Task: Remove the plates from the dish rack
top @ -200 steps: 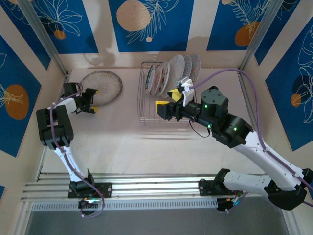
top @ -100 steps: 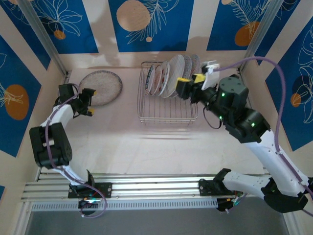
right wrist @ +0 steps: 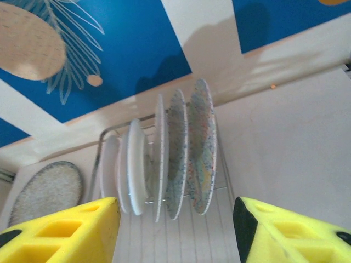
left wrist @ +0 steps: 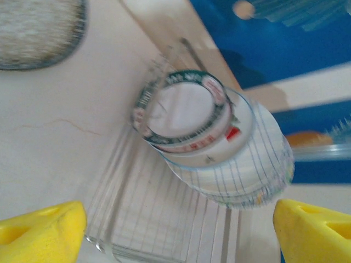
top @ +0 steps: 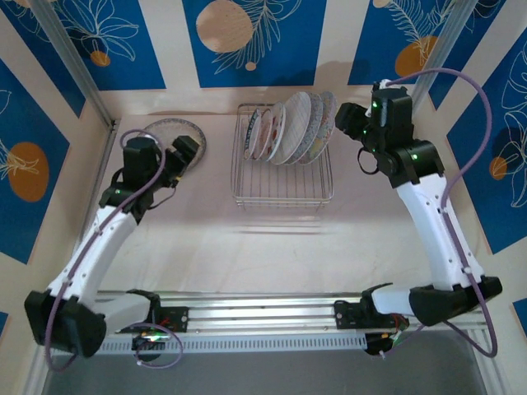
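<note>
A pale cream surface sits inside walls of blue panels drawn with white leaves and orange discs. Seen from above, the dish rack stands at 12 o'clock on the surface, close to the back wall. Six plates stand on edge in its slots at the far end, leaning together; the near half of the rack holds nothing. A seventh plate, the speckled grey plate, lies flat on the surface at about 10 o'clock, well apart from the rack.

The left arm reaches up from 7 o'clock, and the left jaws hang over the edge of the speckled grey plate nearest the rack. In the left wrist view the yellow pads stand wide apart with nothing between them: open. That view looks across at the rack, blurred, with a green-rimmed plate in front.

The right arm rises from 5 o'clock, and the right jaws point at the plates from the rack's 2 o'clock. In the right wrist view its yellow pads are parted on either side of the upright plates, gripping nothing and clear of them.
</note>
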Robot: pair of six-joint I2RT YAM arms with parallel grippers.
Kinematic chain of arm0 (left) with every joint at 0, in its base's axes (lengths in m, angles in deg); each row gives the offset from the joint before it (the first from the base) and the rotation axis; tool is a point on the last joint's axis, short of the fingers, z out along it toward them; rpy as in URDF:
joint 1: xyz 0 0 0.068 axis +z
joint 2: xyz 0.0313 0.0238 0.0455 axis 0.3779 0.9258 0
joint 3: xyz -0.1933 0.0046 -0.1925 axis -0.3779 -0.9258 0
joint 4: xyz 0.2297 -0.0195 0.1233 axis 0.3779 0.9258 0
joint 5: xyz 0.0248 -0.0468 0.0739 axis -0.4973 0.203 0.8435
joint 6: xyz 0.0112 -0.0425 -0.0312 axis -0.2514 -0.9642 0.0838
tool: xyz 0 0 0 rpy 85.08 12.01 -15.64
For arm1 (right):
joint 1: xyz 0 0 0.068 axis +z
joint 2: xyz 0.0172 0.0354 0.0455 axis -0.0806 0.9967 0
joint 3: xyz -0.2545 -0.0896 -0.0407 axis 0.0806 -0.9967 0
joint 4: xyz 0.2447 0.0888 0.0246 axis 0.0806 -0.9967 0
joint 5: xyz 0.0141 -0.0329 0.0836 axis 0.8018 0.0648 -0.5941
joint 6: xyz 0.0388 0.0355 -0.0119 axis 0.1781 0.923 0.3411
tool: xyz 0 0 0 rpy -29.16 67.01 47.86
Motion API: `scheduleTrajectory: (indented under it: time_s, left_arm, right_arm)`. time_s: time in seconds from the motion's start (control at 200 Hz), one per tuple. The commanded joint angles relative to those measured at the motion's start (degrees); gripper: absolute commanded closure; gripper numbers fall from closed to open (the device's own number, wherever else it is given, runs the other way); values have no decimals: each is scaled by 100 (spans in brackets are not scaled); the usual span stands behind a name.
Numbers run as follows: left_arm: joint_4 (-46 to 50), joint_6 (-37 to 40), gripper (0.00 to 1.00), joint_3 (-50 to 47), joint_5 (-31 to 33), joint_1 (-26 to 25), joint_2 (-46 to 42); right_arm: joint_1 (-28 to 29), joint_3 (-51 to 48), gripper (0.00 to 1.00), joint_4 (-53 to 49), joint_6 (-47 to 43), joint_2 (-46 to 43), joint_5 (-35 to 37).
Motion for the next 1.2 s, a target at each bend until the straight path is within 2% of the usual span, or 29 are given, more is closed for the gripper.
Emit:
scheduleTrajectory:
  time_s: [0.0, 0.09, 0.24, 0.39, 0.7, 0.995, 1.195]
  left_arm:
    - [77, 758, 12, 218, 632, -658, -397]
    - [-86, 1198, 12, 238, 715, -1302, -671]
    - [-397, 1961, 12, 370, 541, -2137, -936]
    - [-208, 2386, 13, 652, 348, -2563, -920]
    - [-68, 2672, 14, 1018, 350, -3135, -711]
    - [216, 3114, 14, 1431, 971, -3596, -543]
    - [237, 3441, 14, 1560, 1984, -3943, -560]
  right_arm:
    - [-261, 220, 44, 86, 68, 253, -321]
    - [-589, 306, 46, 83, 62, 593, -1073]
    - [-836, 405, 47, 222, -143, 1092, -1736]
    - [-970, 501, 51, 230, -152, 1551, -1969]
    - [-1111, 955, 56, 114, -328, 2467, -2117]
    - [-1127, 1399, 61, -23, -354, 3114, -2226]
    - [-1091, 1672, 64, -108, -346, 3437, -2249]
